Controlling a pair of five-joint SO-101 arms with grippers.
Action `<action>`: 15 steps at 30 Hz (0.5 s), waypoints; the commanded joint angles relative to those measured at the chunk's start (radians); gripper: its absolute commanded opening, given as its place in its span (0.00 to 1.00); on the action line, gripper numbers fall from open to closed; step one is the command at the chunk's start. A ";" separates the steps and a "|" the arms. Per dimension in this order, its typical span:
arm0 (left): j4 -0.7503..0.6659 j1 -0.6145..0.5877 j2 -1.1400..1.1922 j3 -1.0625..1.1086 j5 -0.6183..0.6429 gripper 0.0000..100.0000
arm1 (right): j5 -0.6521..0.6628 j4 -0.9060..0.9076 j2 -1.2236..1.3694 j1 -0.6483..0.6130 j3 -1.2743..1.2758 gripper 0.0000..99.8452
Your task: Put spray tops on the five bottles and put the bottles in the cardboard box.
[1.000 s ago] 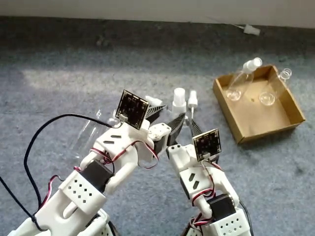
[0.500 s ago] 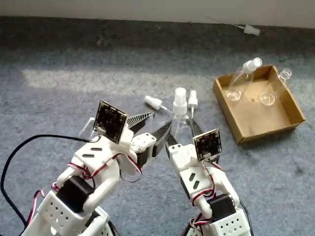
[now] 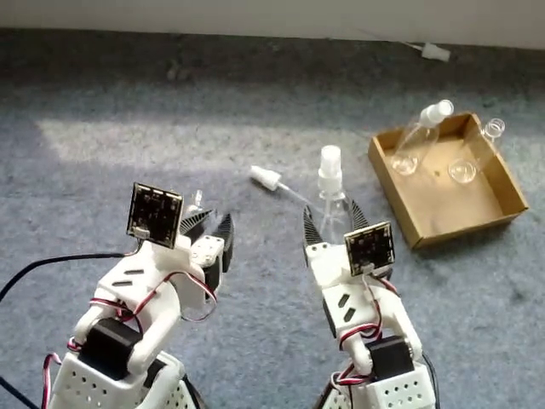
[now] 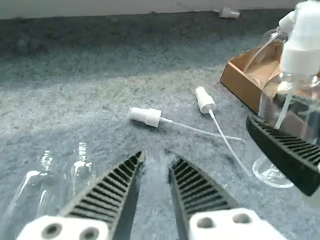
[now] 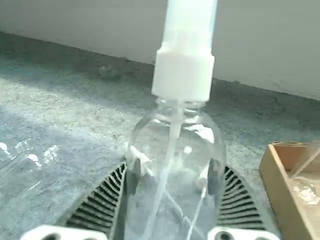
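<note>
Clear plastic: the right tool (image 3: 333, 223) was clamped on an upright, topped bottle (image 5: 172, 150) near the cardboard box (image 3: 468, 223), where two bottles (image 3: 417, 141) lay. The left tool (image 4: 155, 161) hung empty, slightly parted, over two bare bottles (image 4: 80, 172), loose spray tops (image 4: 145, 116) beyond. Three still to box, seemingly.

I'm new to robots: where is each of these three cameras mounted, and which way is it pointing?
High view: fixed above the arms, looking down; shows the left gripper, the right gripper and the box.
Left wrist view: on the left wrist, looking out along its own fingers at loose spray tops and empty bottles.
Right wrist view: on the right wrist, looking along its own fingers, shut on the capped bottle.
Shared: all three show that bottle and the box.
</note>
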 commanded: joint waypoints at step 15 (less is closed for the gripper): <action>-0.190 -0.012 -0.315 0.438 -0.015 0.00 | 0.083 -0.008 0.254 0.367 -0.453 0.14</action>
